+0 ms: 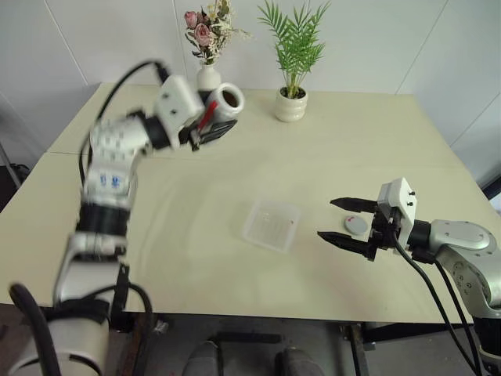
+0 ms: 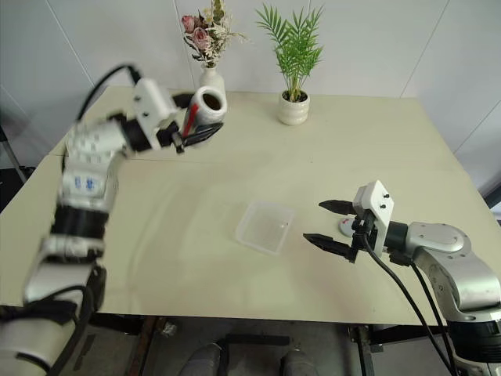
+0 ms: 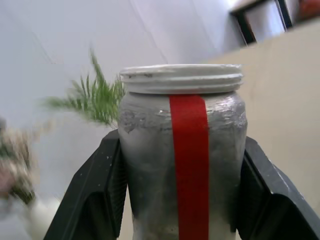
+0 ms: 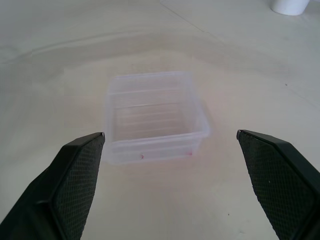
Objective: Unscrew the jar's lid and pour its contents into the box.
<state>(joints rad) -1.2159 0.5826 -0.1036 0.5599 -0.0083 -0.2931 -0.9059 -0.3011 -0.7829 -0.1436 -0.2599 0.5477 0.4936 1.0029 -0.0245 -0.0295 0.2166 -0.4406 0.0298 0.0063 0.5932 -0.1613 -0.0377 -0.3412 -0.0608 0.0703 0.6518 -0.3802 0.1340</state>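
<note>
My left tool (image 1: 210,125) grips the open jar (image 1: 223,102), tilted but still mouth up, well short of the box (image 1: 272,225). My right tool (image 1: 344,222) stands wide open and empty, astride the lid (image 1: 356,225) on the counter (image 1: 376,141).

Right gripper (image 1: 343,221): low over the table (image 1: 235,164), on its right side. Lid (image 1: 356,225): on the table, between this gripper's two fingers. Box (image 1: 271,225): on the table, just ahead of its fingertips, apart from them.

Left gripper (image 1: 213,119): raised above the table's far left. Jar (image 1: 223,100): between its fingers, tilted, mouth still facing up. Vase (image 1: 207,77): directly behind the jar. Plant pot (image 1: 290,104): right of the jar, at the table's far edge.
</note>
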